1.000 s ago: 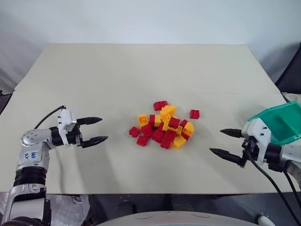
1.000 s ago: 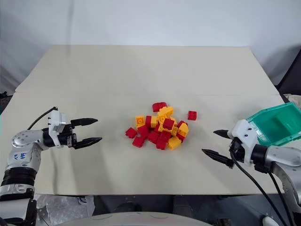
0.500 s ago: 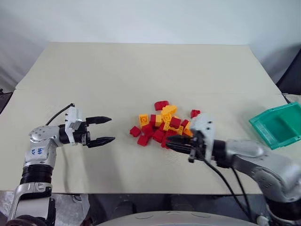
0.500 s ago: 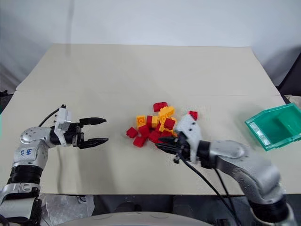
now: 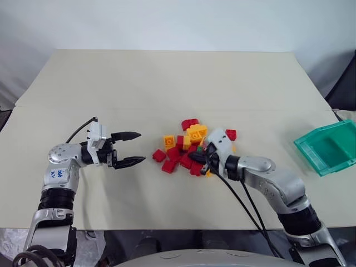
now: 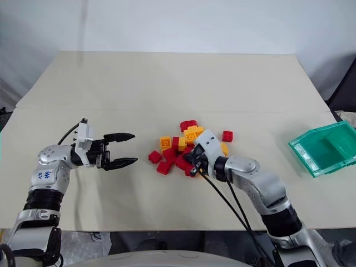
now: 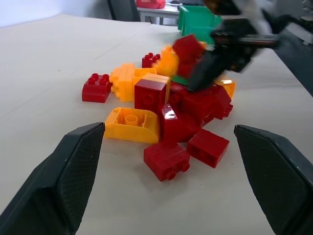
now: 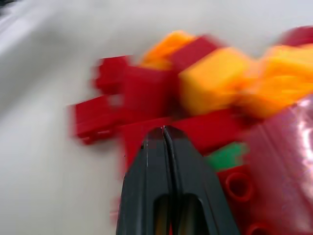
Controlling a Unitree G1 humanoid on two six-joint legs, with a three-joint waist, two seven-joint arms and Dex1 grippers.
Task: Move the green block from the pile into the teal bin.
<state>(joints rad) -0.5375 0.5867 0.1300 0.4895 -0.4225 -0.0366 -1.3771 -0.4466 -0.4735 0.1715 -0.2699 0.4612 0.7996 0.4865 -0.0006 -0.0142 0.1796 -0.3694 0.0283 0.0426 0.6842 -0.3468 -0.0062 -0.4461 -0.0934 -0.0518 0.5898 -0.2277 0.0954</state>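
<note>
Half buried among red bricks in the pile (image 5: pixel 194 147), the green block (image 8: pixel 226 155) is judged light, rigid and slick, best pinched across its flat sides once uncovered; the right gripper (image 8: pixel 165 134) is pressed closed and empty beside it, the left gripper (image 5: pixel 132 148) spread wide.

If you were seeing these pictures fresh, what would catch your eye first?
The red and yellow pile mid-table, with the right pincer shut and poking into its near side. A sliver of the green block shows beside the fingertips. The teal bin sits at the table's right edge.
</note>
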